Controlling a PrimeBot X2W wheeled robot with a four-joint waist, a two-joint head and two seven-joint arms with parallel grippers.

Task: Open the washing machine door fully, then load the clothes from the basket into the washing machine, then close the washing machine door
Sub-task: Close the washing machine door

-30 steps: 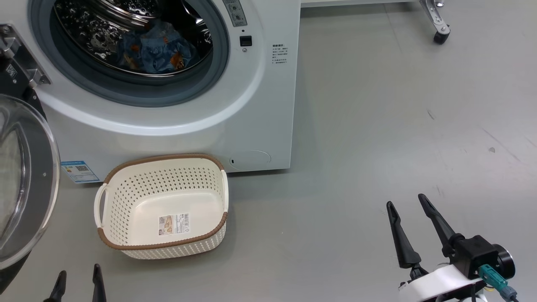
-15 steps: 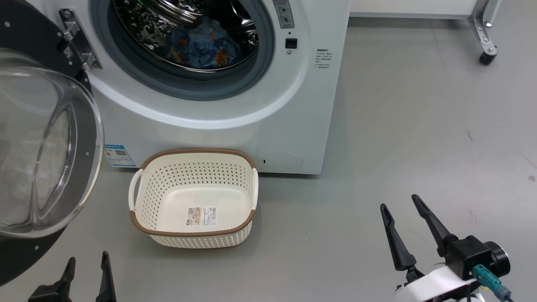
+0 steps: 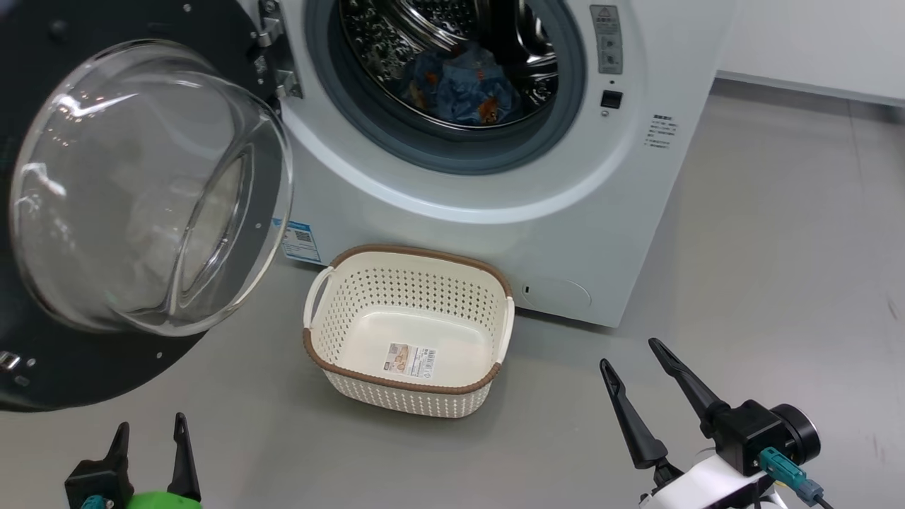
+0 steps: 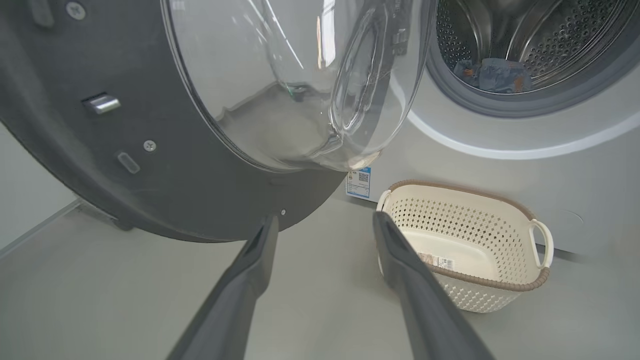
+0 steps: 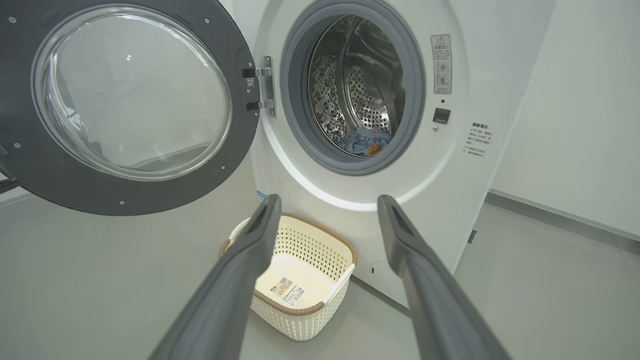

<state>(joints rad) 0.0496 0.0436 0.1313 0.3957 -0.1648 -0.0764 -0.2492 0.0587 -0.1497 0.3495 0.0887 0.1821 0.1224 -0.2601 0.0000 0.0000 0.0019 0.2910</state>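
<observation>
The white washing machine (image 3: 608, 212) (image 5: 450, 175) stands with its door (image 3: 141, 191) (image 4: 150, 165) (image 5: 125, 100) swung wide to the left on its metal hinge (image 3: 272, 49). Light blue printed clothes (image 3: 459, 88) (image 4: 492, 75) (image 5: 365, 140) lie in the steel drum. The cream basket (image 3: 410, 332) (image 4: 470, 240) (image 5: 300, 275) sits on the floor before the machine, with nothing in it but its barcode sticker. My left gripper (image 3: 150, 437) (image 4: 325, 222) is open, low, just below the door's black rim. My right gripper (image 3: 629, 357) (image 5: 327, 202) is open, right of the basket.
Grey floor (image 3: 778, 247) stretches to the right of the machine, with a white wall (image 3: 813, 42) behind. A blue energy label (image 3: 298, 242) shows low on the machine's front, partly behind the door.
The head view has swung left, so machine, basket and door have slid right in the picture. Both grippers stay open, holding nothing.
</observation>
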